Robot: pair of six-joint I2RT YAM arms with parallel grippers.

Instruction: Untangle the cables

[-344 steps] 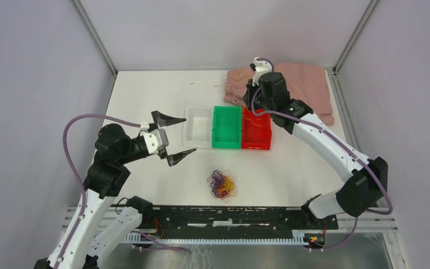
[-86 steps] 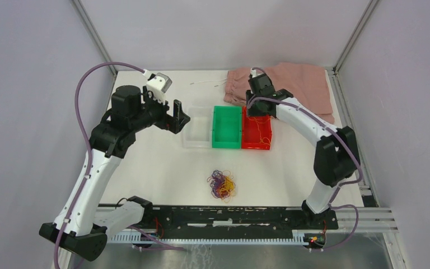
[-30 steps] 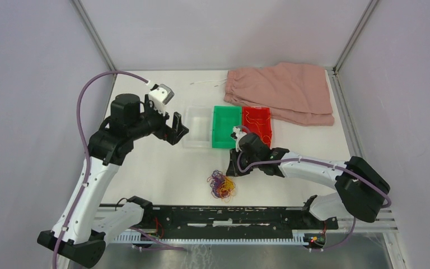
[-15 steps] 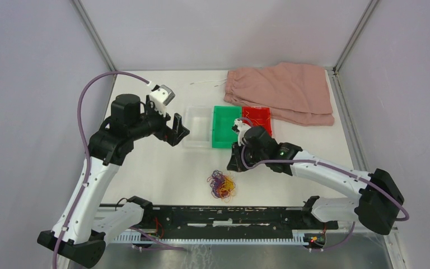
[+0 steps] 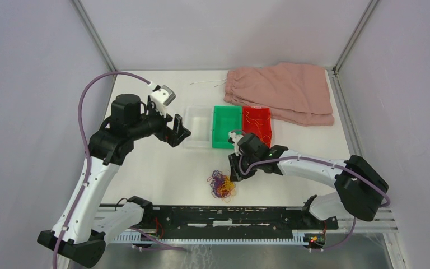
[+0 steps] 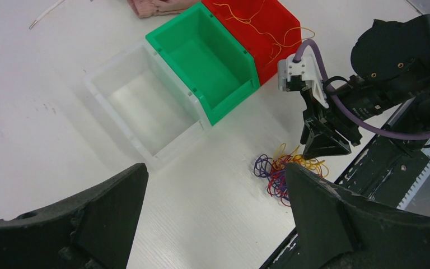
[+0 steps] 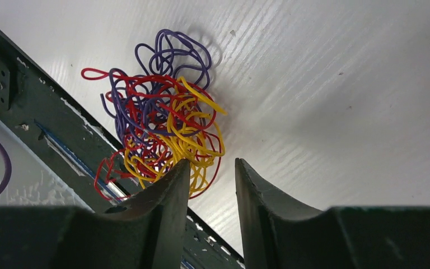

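Cables (image 7: pixel 162 120) clump at the tips of the narrowly parted right claw (image 7: pixel 213 163); left claw (image 6: pixel 216 170) gapes wide, empty

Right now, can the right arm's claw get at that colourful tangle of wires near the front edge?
Probably yes. The right claw hangs close by the yellow side of the cables, its fingers slightly parted, and nothing stands between them. Only bare table lies around the clump.

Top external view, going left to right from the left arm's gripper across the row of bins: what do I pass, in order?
left gripper → clear bin → green bin → red bin
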